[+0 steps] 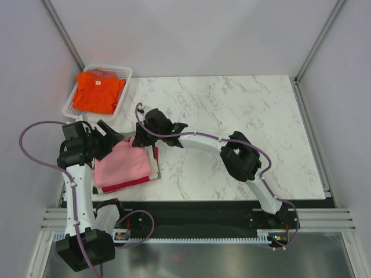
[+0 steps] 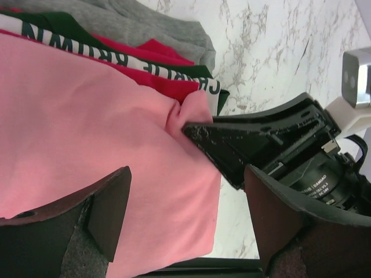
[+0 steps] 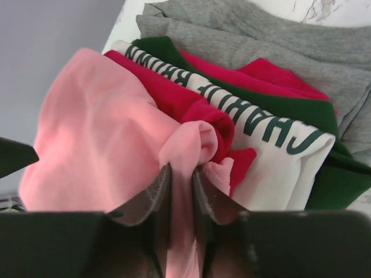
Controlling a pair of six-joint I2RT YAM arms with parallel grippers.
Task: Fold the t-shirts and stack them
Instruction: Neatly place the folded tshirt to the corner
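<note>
The right pincer (image 3: 181,176) is pressed together on a bunched corner of the pink tee (image 3: 93,139), with a fold of cloth nipped between its fingers. Just beside it, the left pincer (image 2: 186,179) hangs over the same shirt with its fingers spread and nothing between them but the tip of the right one; it grips no cloth.

The pink tee lies directly under both pincers as a roughly folded rectangle, smooth except for the puckered corner in the right pincer's hold. Beneath it, fanning out past the right pincer's fingertips, lie a crimson tee (image 3: 168,92), a white and green printed tee (image 3: 278,156) and, farthest down and out, a grey tee (image 3: 261,40), each folded and lying flat.

Beyond the pincers the marble worktop (image 1: 232,110) carries no other shirt. Well behind the left pincer, on the worktop's far corner, an orange tee (image 1: 98,92) sits in a white mesh basket (image 1: 116,68). A sliver of paler cloth shows under it, though what that is cannot be told.

The task looks well advanced, with four shirts folded and stacked. The top one wants only its corner released and flattened. At least the orange tee remains to be fetched, folded and added.
</note>
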